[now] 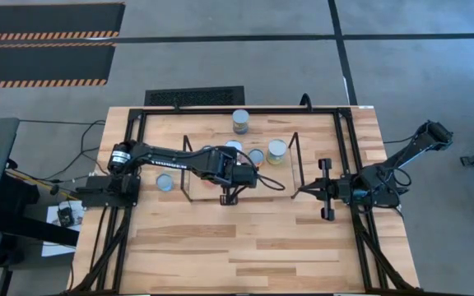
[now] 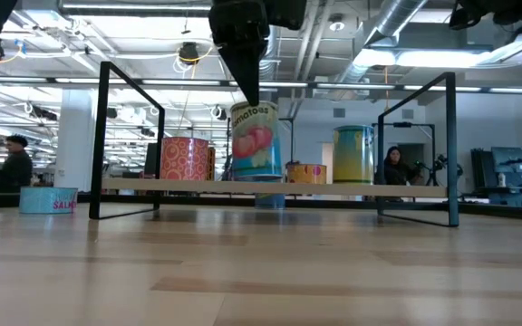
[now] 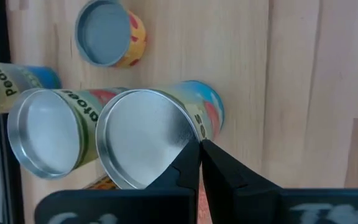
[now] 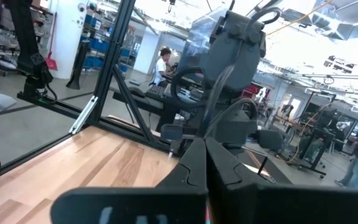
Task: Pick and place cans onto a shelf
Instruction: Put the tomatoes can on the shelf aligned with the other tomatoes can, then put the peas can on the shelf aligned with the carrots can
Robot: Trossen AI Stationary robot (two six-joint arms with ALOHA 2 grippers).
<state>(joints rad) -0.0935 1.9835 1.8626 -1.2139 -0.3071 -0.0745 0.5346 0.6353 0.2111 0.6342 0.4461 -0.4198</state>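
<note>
My left gripper (image 2: 252,95) reaches down over the shelf (image 2: 406,190) and is shut on a tall tomato can (image 2: 255,140). That can's base is level with the shelf board; whether it rests there I cannot tell. Also on the shelf are an orange patterned can (image 2: 186,158), a small can (image 2: 306,172) and a green-yellow can (image 2: 354,154). In the left wrist view a second silver-topped can (image 3: 42,137) stands right beside the held one. My right gripper (image 1: 323,191) waits shut at the table's right side, away from the cans. My left gripper pinches the top rim (image 3: 193,138) of the tomato can between its two shut fingers, at one spot on the rim. The fingers come from above, slanting steeply down. The can stays upright below them.
A low blue tin (image 2: 48,199) lies on the table left of the shelf, and one can (image 1: 240,121) stands on the table behind it. Black wire uprights (image 2: 107,136) rise at both shelf ends. The near half of the table (image 1: 245,247) is bare wood. People show in the room beyond.
</note>
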